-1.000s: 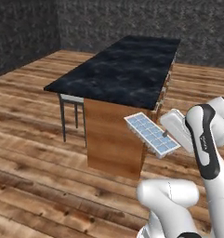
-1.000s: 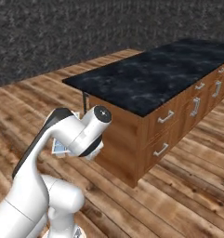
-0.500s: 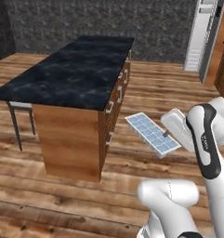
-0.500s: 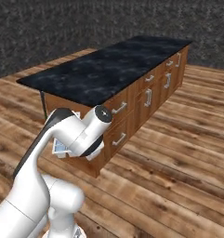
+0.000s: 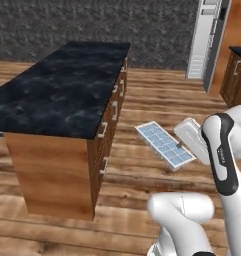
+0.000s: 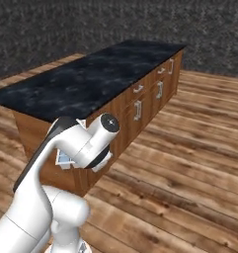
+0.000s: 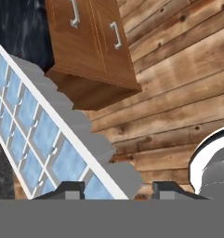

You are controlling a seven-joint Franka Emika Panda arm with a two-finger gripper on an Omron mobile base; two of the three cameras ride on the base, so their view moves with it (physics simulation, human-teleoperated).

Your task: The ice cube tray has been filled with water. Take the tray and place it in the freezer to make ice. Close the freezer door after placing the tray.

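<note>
**Tray in the hand, on the way to the freezer**

The gripper [image 7: 115,188] is closed on one end of the ice cube tray [image 5: 165,145]. In the hand view the two dark fingertips [image 7: 69,188] stand on both sides of the tray's near end, and the jaws are only partly apart, as wide as the tray makes them. In the left base view the tray is held out in the air above the wooden floor [image 5: 157,100], just beside the kitchen island [image 5: 62,90] and not touching it. It appears a little tilted there, but I cannot tell how much. The water [image 7: 67,160] shows as pale blue in the cells.

The step in hand, as I judge it, is the carrying: the tray is lifted and not yet placed. The freezer [image 5: 203,37] stands far back at the upper right of the left base view, well apart from the robot. Pale shelves are visible inside, so the freezer door [image 5: 215,42] seems to be open, although its exact position is hard to read at this distance.

The next move calls for driving closer to the freezer while holding the tray as level as possible, so the water does not spill. After that, the arm must reach in, set the tray flat on a shelf, let it go, draw back and push the door shut.
</note>
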